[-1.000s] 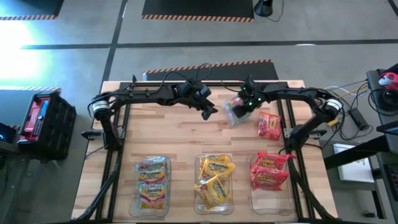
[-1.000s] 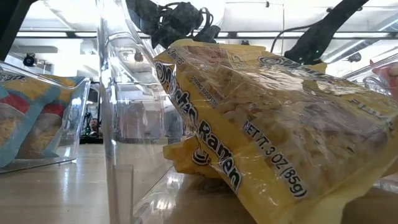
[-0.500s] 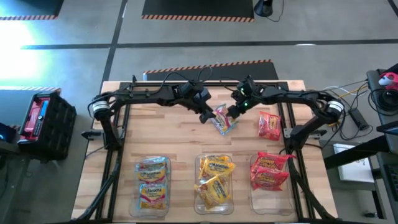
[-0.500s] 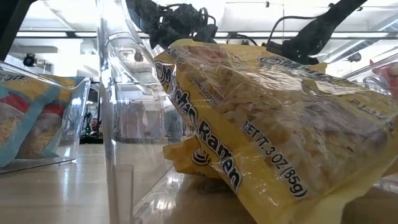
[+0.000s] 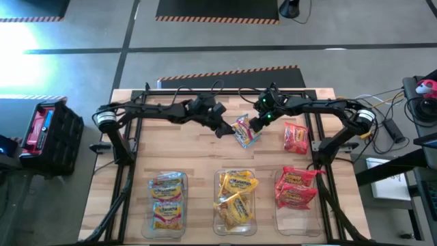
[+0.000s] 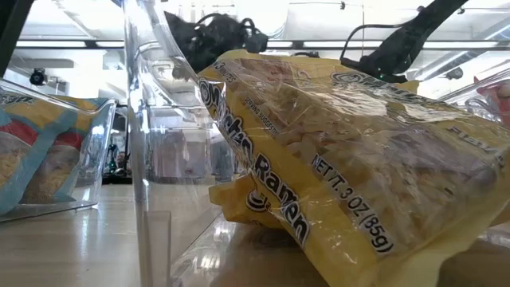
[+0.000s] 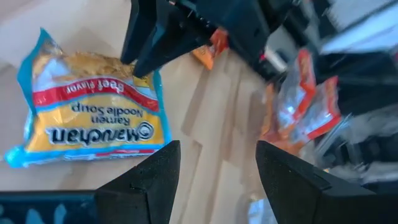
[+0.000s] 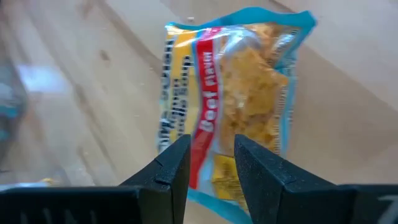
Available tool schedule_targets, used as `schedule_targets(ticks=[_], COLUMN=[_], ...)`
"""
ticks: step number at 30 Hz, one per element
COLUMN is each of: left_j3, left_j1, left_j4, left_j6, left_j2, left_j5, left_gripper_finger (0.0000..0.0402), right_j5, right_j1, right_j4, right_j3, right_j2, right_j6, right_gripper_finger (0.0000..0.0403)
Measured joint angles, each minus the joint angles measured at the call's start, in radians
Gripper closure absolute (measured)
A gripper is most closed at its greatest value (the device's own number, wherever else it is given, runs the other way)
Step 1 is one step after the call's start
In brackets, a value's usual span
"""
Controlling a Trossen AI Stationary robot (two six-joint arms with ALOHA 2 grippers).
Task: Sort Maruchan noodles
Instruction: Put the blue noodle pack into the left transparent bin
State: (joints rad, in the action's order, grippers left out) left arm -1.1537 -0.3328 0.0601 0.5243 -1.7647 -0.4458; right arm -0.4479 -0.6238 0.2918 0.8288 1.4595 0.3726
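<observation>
A pale blue-multicoloured Maruchan packet (image 5: 244,131) (image 7: 93,115) (image 8: 242,93) lies flat on the wood at mid-table, toward the far side. My right gripper (image 5: 257,123) (image 8: 212,152) stands over its right far corner, with a narrow gap between the fingers. My left gripper (image 5: 220,128) (image 7: 217,168) hovers just left of the packet, open, with the packet off to one side of its fingers. A red packet (image 5: 295,139) lies flat farther right. Other packets fill three bins at the near edge. My right gripper comes slanting down from the table's right. In the left wrist view one fingertip (image 7: 140,67) stands at the packet's corner (image 7: 149,78). I cannot tell whether it touches. The packet lies on the table.
Three clear bins sit along the near edge: the left bin (image 5: 186,205) holds blue packets, the middle bin (image 5: 217,205) yellow ones (image 6: 343,159), the right bin (image 5: 276,205) red ones. Bare wood lies between the bins and the grippers. Black frame rails run along both table sides.
My right gripper has carried the blue packet a little toward the table's left. The packet now lies on the wood. Over the last half second my left gripper has shifted a little toward the near edge, still beside the packet.
</observation>
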Motion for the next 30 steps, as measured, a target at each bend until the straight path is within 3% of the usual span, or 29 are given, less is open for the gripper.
schedule_targets(ticks=[6, 10, 21, 30], left_j3=[0.177, 0.23, 0.238, 0.238], left_j1=[0.014, 0.033, 0.069, 0.081], left_j4=[0.304, 0.386, 0.275, 0.202], left_j6=[0.19, 0.269, 0.367, 0.447], left_j2=[0.029, 0.029, 0.026, -0.025], left_j5=[0.01, 0.041, 0.2, 0.269], left_gripper_finger=[0.0208, 0.0208, 0.0208, 0.0208], right_j5=[0.031, 0.025, 0.014, 0.045], right_j1=[0.0, 0.0, 0.001, 0.003], right_j4=[0.007, 0.002, 0.003, 0.003], right_j3=[-0.002, 0.001, 0.0, -0.011], right_j2=[0.045, 0.076, 0.126, 0.127], right_j6=[-0.009, -0.021, -0.032, -0.033], right_gripper_finger=[0.0289, 0.0289, 0.0289, 0.0289])
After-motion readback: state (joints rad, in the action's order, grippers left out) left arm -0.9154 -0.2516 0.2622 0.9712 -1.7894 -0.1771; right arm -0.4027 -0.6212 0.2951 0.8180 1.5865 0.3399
